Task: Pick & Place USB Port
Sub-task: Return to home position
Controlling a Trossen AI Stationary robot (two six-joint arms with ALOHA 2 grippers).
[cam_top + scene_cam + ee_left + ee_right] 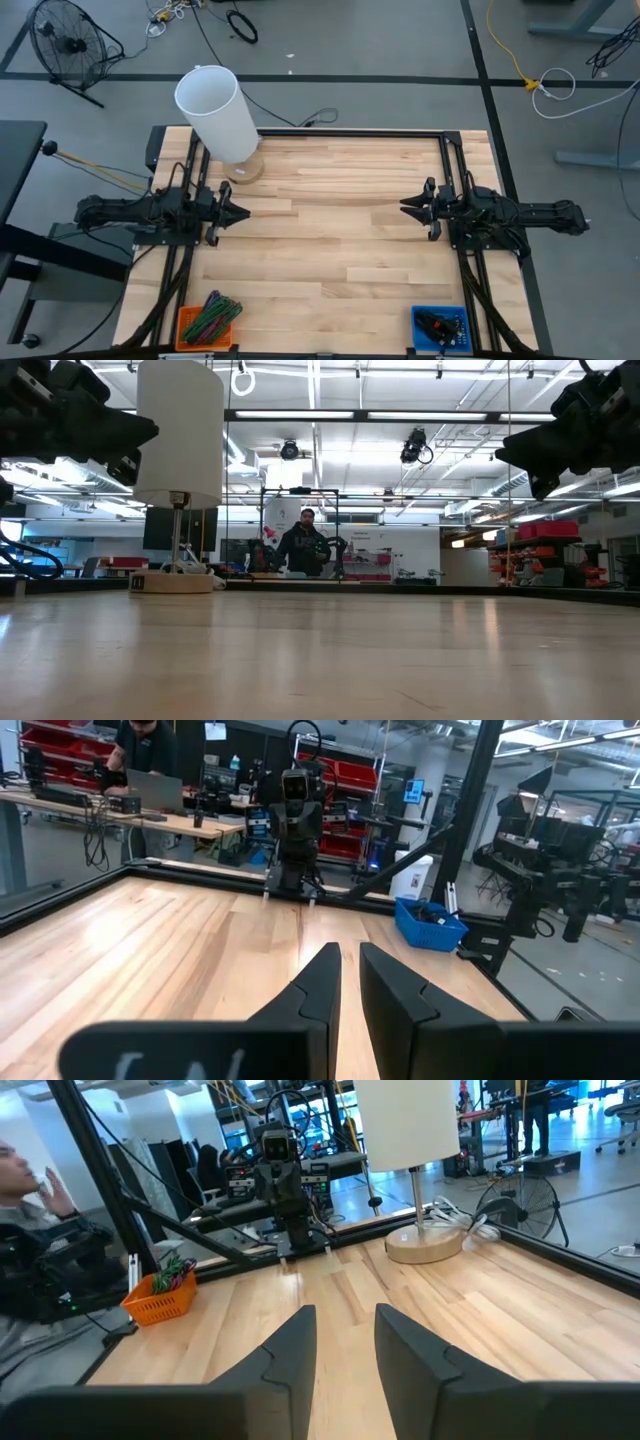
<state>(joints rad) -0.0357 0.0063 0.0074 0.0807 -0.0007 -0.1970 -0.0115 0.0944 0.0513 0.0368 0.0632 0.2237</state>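
Note:
A blue bin [420, 314] at the table's near right corner holds small dark parts [437, 326]; whether they are USB ports cannot be made out. The bin also shows in the left wrist view [425, 927]. My left gripper [243, 213] hovers above the table's left side, pointing right, its fingers [322, 982] slightly apart and holding nothing. My right gripper [404, 209] hovers above the right side, pointing left, fingers [296, 1342] apart and empty. The two face each other across the bare middle of the table.
A lamp with a tall white shade [213, 108] stands on a round wooden base [425, 1245] at the far left. An orange bin [184, 320] of coloured cables sits at the near left corner. Black rails frame the table. People show in the room beyond [305, 545].

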